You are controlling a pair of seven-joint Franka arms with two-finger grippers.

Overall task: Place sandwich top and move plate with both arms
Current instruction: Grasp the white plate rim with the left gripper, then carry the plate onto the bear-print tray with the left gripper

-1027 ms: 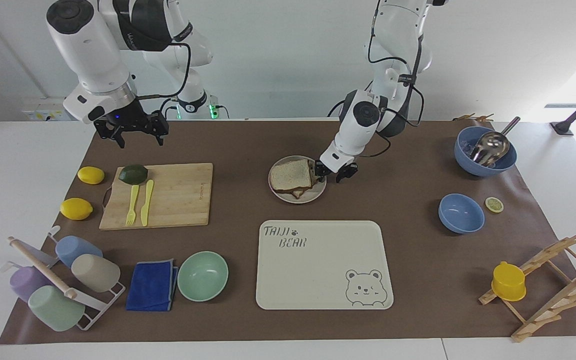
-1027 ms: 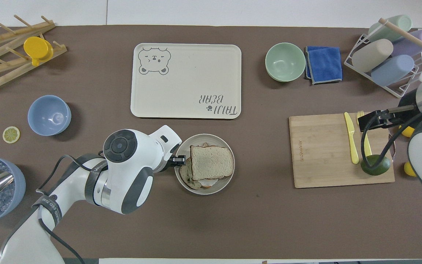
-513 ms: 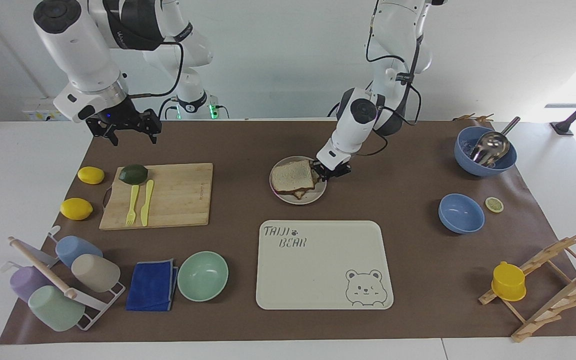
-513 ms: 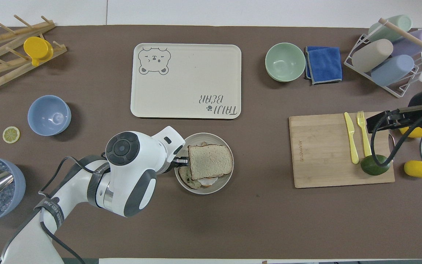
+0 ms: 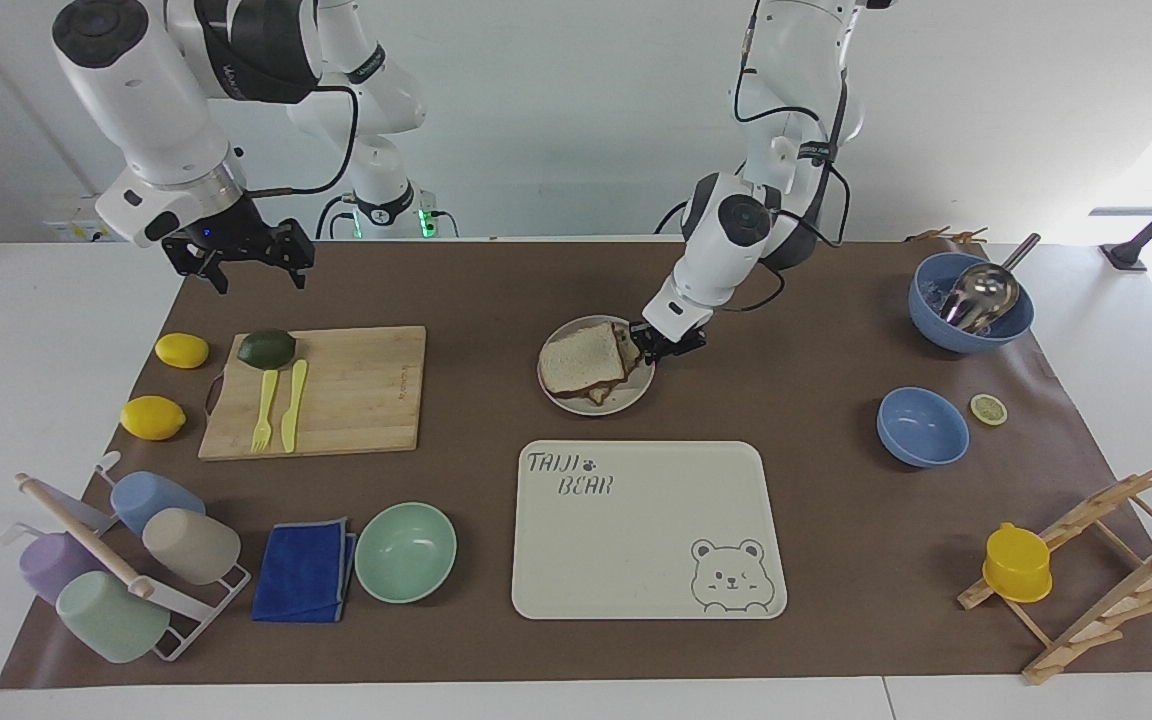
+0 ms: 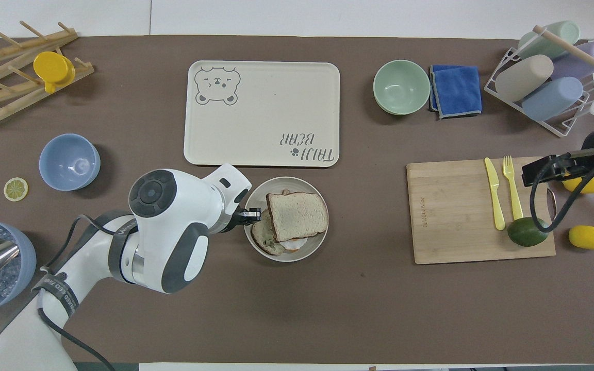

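The plate (image 5: 630, 396) lies mid-table between the robots and the bear tray. The sandwich top (image 5: 583, 358) lies on it, askew over a lower egg-topped slice. My left gripper (image 5: 658, 345) is low at the plate's rim on the left arm's side and shut on that rim. In the overhead view the left gripper (image 6: 250, 214) meets the plate (image 6: 313, 246) beside the sandwich top (image 6: 297, 216). My right gripper (image 5: 236, 268) is open, empty and raised over the mat by the cutting board's corner; it also shows in the overhead view (image 6: 531, 172).
The cream bear tray (image 5: 648, 528) lies just past the plate. A wooden cutting board (image 5: 356, 390) holds an avocado (image 5: 267, 347), yellow fork and knife. A mint-green bowl (image 5: 405, 551), blue cloth, cup rack, two lemons, two blue bowls (image 5: 922, 426) and a wooden rack stand around.
The left gripper closed in on the plate's rim and the plate shifted slightly toward the bear tray. The right gripper drew back toward the right arm's end.
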